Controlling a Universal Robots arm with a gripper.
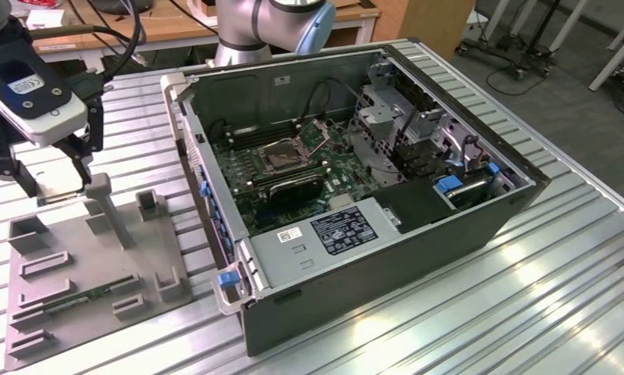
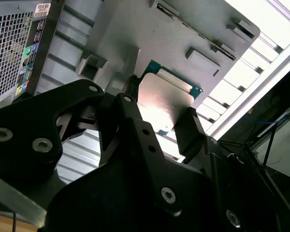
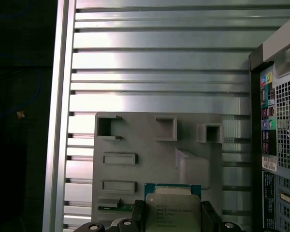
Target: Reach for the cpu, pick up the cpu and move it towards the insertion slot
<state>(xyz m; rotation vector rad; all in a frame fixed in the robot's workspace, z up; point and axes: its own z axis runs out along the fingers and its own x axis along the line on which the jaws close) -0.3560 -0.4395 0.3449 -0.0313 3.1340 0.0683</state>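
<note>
**Black two-finger gripper clamped on the flat, square, silvery-topped cpu over a grey moulded fixture plate.**
The ribbed aluminium table carries an open black tower computer case lying on its side. Inside it, a green motherboard bears the insertion slot, a shiny square metal frame with a dark centre, uncovered, with black cables and a drive cage nearby. The fixture plate, with raised blocks and recessed pockets, lies at the exterior view's left of the case. Both wrist views show the jaws drawn in on two opposite edges of the green-rimmed cpu, well apart from the slot.
</note>
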